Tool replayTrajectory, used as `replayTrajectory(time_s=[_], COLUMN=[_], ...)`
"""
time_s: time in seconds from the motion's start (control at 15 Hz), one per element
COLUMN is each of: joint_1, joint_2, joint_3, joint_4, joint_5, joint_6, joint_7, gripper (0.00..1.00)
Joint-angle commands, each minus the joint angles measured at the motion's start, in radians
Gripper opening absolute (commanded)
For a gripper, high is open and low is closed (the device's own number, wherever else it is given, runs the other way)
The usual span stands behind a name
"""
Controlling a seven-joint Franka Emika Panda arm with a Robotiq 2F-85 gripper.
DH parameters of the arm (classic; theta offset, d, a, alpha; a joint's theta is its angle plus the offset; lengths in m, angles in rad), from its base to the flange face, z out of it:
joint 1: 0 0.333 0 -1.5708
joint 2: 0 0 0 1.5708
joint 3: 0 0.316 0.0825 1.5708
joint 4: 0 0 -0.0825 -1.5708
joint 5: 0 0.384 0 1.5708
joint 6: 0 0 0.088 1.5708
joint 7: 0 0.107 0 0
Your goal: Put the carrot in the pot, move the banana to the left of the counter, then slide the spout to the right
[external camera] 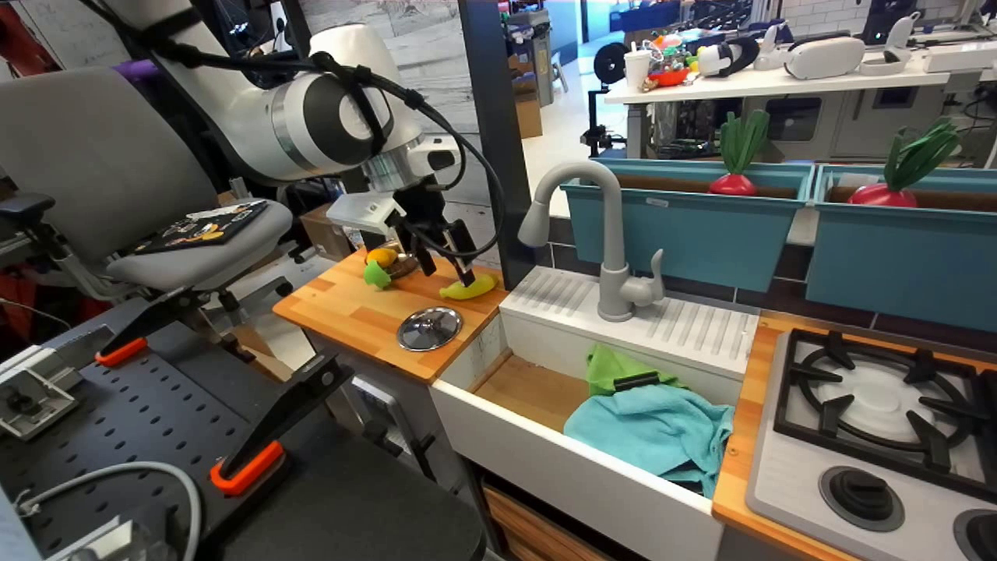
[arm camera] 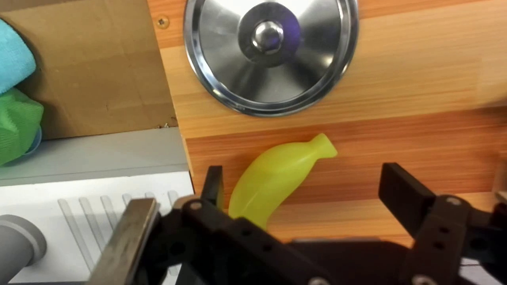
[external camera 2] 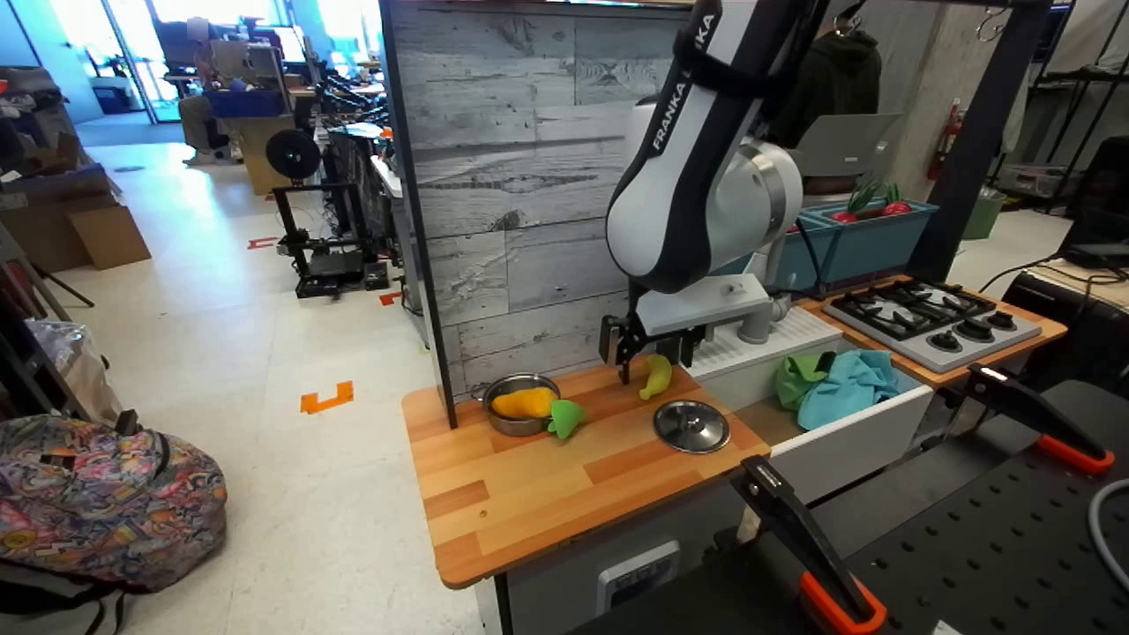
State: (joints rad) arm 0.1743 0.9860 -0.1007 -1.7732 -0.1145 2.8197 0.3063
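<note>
The curved bright-yellow toy banana lies near the centre of the wrist view, on the light orange-brown wooden desk, beneath the black pincer. The pincer's fingers stand wide apart, and the banana shows between them, nearer the one at the frame's left; its lower end is hidden by the mechanism, and whether a finger touches it cannot be told. At the wrist view's top edge, a round shiny metal lid rests on the desk, apart from the banana. In an exterior view, the stubby orange toy carrot sits left of the pincer in a small round silver-grey metal pot, a green toy piece at its right side. In an exterior view, the tall matte-grey arched spout stands mid-frame, behind the white sink basin.
</note>
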Motion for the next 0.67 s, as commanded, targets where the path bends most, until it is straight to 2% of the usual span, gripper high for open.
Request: replayTrajectory(time_s=[0.0, 0.2, 0.6], joint_1=[-0.044, -0.071, -0.086], joint_2=[0.053, 0.074, 0.084], joint_3=[0.040, 0.061, 0.069], joint_4=[0.067, 0.095, 0.108], joint_5=[0.048, 0.060, 0.058], joint_6=[0.002, -0.013, -0.013], joint_7=[-0.072, -0.111, -0.148], gripper=[0.83, 0.56, 0.12])
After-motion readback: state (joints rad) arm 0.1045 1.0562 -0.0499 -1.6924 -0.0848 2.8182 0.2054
